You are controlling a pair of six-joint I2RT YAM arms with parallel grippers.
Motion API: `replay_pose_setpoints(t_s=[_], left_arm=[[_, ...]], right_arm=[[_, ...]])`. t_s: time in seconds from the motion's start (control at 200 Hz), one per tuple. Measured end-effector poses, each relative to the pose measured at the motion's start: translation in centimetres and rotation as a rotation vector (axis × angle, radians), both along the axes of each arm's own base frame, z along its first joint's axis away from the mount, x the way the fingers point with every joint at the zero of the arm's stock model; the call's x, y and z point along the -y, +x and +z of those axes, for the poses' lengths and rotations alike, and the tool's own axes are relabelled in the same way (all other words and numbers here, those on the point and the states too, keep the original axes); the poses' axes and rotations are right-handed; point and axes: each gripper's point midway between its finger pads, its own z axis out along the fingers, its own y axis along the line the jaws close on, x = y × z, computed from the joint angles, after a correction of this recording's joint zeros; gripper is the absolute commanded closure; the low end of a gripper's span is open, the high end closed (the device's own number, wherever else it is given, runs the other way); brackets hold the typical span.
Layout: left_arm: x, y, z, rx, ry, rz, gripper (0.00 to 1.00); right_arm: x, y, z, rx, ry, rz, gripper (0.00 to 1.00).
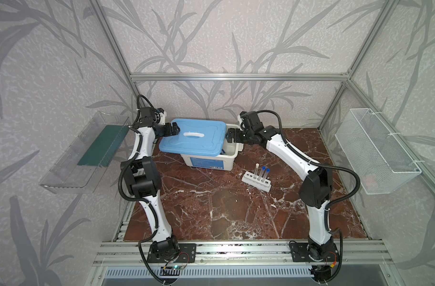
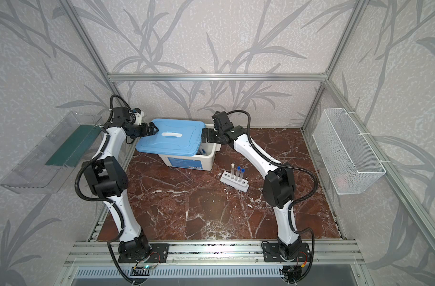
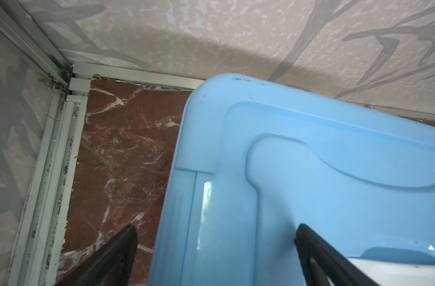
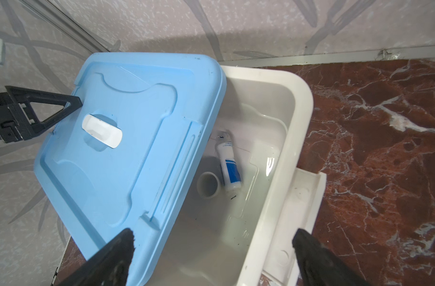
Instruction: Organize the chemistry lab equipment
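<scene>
Lying bottle [image 4: 230, 168] (in bin [image 4: 303, 104]), beyond right fingers [image 4: 112, 262]

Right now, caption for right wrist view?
Open right gripper at askew light-blue plastic lid; white blue-labelled bottle inside white plastic bin.

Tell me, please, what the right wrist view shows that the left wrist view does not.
Only the right wrist view: the uncovered part of the white bin, where the white blue-labelled bottle lies beside a small white cup. Only the left wrist view: the frame corner beyond the lid's edge. Both: the blue lid, the marble table, and the open jaws of that arm's own gripper, the left gripper and the right gripper.
</scene>
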Motion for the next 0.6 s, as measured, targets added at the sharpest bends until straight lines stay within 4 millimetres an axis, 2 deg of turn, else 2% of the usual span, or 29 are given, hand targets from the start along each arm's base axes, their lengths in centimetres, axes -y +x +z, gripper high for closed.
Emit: replay_pose_setpoints(t_s=[0.15,0.365,0.6], left_arm=[[1.2,0.0,0.0,0.000,-0.020,-0.034,0.00],[3.4,0.2,0.1,0.005,-0.034,-0.081,0.01],[5.5,0.3,0.1,0.008,-0.043,-0.123,0.01]], right_arm=[[-0.2,0.1,-0.3,-0.011,0.010,0.003,0.01],[-0.1,0.5,-2.0,-0.039,-0.002,-0.007,0.01],[0.0,0.6,-2.1,-0.041,-0.001,-0.009,0.01]])
